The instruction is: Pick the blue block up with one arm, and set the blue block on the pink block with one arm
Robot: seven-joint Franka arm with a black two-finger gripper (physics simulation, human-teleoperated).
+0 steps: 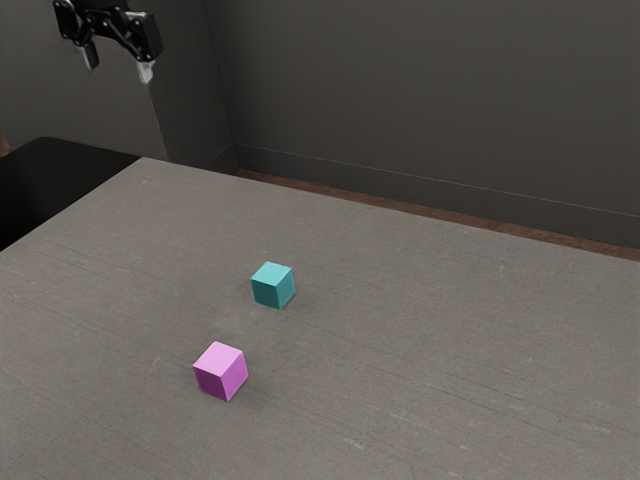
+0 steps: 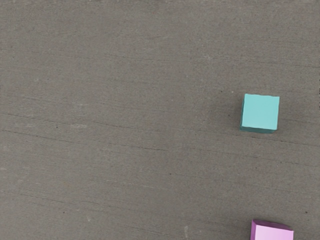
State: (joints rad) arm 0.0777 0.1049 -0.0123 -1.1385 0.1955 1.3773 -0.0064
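Plainly, the black two-finger gripper [image 1: 118, 62] hangs high in the exterior view's upper left, well above the table [image 1: 450, 350] and well apart from both blocks. Its jaws are spread, with nothing between them. The fingers [image 1: 147, 68] end in paler tips.

The blue block [image 1: 272, 284] is a small cube with crisp edges and a smooth, matte face, more teal than true blue. It sits flat on the tabletop near the middle of the exterior view, touched by nothing. The pink block [image 1: 220, 370] is a cube of much the same build and finish, in a bright magenta-pink. It sits near the blue one, closer to the camera and a little toward the exterior view's left. The two are close but do not touch, and grey surface shows between them.

The tabletop is a flat grey slab with a grainy, stone-like texture, crossed by faint long streaks and a few pale flecks. In the wrist view the same rough grain runs across the table [image 2: 125, 125], seen from straight above. The blue block [image 2: 260, 113] shows its square top there, and the pink block [image 2: 272, 231] is cut by the picture's edge.

Behind the table stands a plain dark grey wall [image 1: 420, 90]. A glossy black surface [image 1: 45, 180] adjoins the table at the exterior view's left, though I cannot tell what it is.
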